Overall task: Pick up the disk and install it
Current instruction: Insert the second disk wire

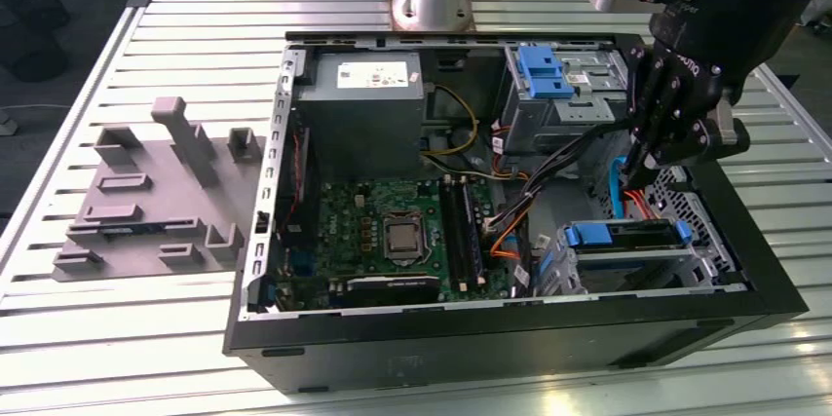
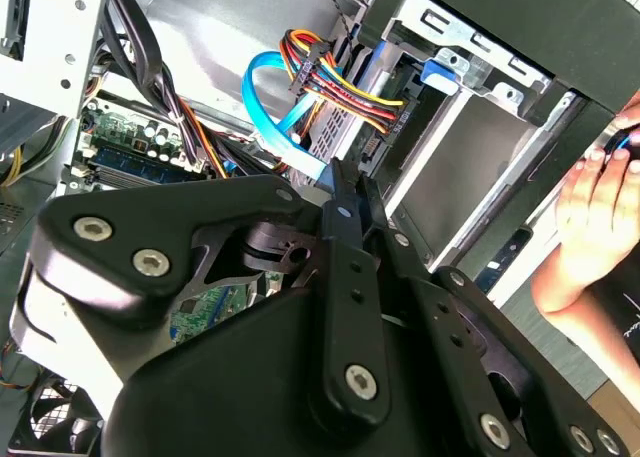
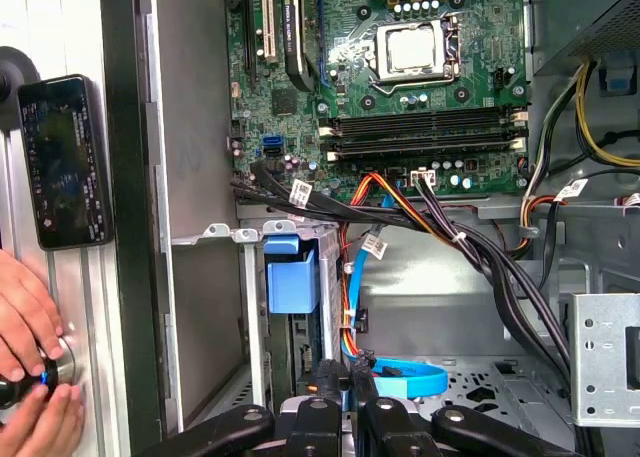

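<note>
The disk [image 1: 624, 235] sits in the metal drive cage [image 1: 708, 211] at the near right corner of the open computer case; mostly its blue bracket shows. That blue bracket end [image 3: 290, 277] also appears in the first wrist view, slotted into the cage. My gripper [image 1: 633, 177] hangs inside the case just beyond the cage, above a looped blue data cable [image 3: 410, 379]. In both wrist views the black fingers [image 3: 327, 382] are pressed together with the blue cable between them; the gripper [image 2: 340, 177] is apart from the disk.
An upright blue bracket [image 1: 540, 70] stands in the far bay, beside the grey power supply [image 1: 360, 104]. Cable bundles [image 3: 470, 247] cross beside the motherboard [image 1: 390, 231]. A grey fixture [image 1: 156, 192] lies on the slatted table. A person's hand [image 3: 25, 347] and a phone [image 3: 60, 162] are outside the case.
</note>
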Controlling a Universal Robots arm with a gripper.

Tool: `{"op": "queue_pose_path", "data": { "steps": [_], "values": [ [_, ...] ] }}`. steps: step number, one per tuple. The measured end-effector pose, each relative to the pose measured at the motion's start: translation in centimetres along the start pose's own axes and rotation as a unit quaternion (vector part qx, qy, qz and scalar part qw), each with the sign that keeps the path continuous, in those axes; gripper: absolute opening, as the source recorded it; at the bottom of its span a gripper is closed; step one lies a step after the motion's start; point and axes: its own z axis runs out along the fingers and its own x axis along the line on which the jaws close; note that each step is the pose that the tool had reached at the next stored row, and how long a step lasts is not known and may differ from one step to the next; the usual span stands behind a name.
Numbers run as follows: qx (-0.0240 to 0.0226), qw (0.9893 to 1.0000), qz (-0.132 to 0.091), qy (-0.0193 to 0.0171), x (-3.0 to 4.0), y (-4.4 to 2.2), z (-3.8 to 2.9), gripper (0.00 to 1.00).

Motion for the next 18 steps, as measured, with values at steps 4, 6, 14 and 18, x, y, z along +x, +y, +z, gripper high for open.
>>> {"op": "queue_pose_path", "data": {
  "steps": [4, 6, 14, 18],
  "values": [
    [-0.0021, 0.9997, 0.000, -0.0253, 0.18, -0.02, 0.04, 0.16],
    [-0.0031, 0.9993, 0.001, -0.0371, 0.55, -0.04, 0.18, 0.16],
    [-0.0055, 0.9978, 0.001, -0.0664, 2.06, -0.15, 0.90, 0.16],
    [-0.0056, 0.9977, 0.001, -0.0675, 2.24, -0.16, 1.27, 0.16]
  ]
}}
